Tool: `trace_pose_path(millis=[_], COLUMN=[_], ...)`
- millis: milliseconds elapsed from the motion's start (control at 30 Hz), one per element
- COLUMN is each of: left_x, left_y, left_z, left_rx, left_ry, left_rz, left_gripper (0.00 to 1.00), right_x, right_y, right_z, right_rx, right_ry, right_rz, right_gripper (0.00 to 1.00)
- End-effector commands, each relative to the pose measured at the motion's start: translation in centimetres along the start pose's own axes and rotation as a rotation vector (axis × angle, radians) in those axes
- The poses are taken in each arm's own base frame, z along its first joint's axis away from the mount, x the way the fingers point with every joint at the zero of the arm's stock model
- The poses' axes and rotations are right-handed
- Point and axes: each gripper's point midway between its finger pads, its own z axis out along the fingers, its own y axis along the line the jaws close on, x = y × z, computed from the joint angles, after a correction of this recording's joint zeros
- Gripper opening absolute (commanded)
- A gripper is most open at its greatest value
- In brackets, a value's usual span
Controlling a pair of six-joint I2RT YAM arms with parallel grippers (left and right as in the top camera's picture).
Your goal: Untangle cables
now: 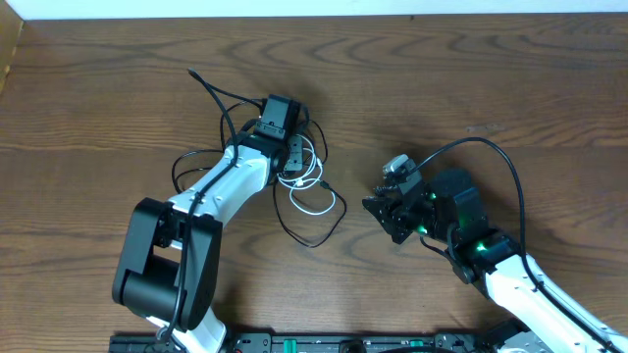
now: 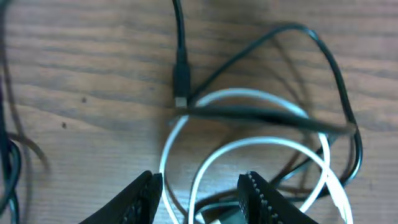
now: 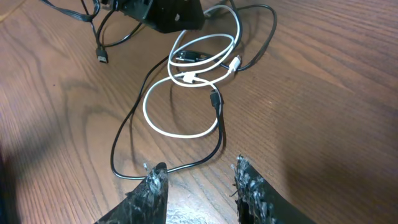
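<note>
Your left gripper (image 2: pixel 199 198) has its fingers part open. Two loops of the white cable (image 2: pixel 249 93) run up between them, but neither pad presses on the cable. The white cable is thin and wound in small overlapping rings. The black cable (image 2: pixel 180 62) crosses over those rings and ends in a small plug at the upper middle of the left wrist frame, lying on the wooden table (image 2: pixel 74 74). Your right gripper (image 3: pixel 199 183) is also part open and holds nothing. In its wrist view a low bend of the black cable runs just ahead of the fingertips, and you cannot tell from there whether it touches the tip on the left of the frame. That view shows what the left wrist camera cuts off: a wide black loop round a single white loop, two white plugs inside the coil, and another black plug at the upper left. The overhead view shows both arms, with the tangle at the centre of the table under the left gripper and the right gripper off to its right.
</note>
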Motion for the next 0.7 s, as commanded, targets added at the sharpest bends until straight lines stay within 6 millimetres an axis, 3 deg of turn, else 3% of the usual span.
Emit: trace_pose_path(millis=[0, 133, 267, 667], left_x=[-1.1, -2.8, -4.9, -6.6], left_y=[0.8, 0.5, 0.0, -0.8], left_z=[-0.5, -1.8, -2.7, -1.1], left_rx=[-0.041, -0.019, 0.009, 0.006], left_ry=[-0.045, -0.116, -0.198, -0.271], left_rz=[-0.002, -0.014, -0.014, 0.122], left_gripper=[0.45, 0.45, 0.53, 0.56], right_x=[-0.2, -0.1, -0.1, -0.1], right_y=[0.1, 0.1, 0.1, 0.1], right_z=[0.0, 0.0, 0.0, 0.0], right_rx=[0.001, 0.005, 0.005, 0.003], right_ry=[-0.001, 0.000, 0.000, 0.001], right_rz=[-0.006, -0.006, -0.006, -0.004], right_gripper=[0.33, 0.36, 0.36, 0.36])
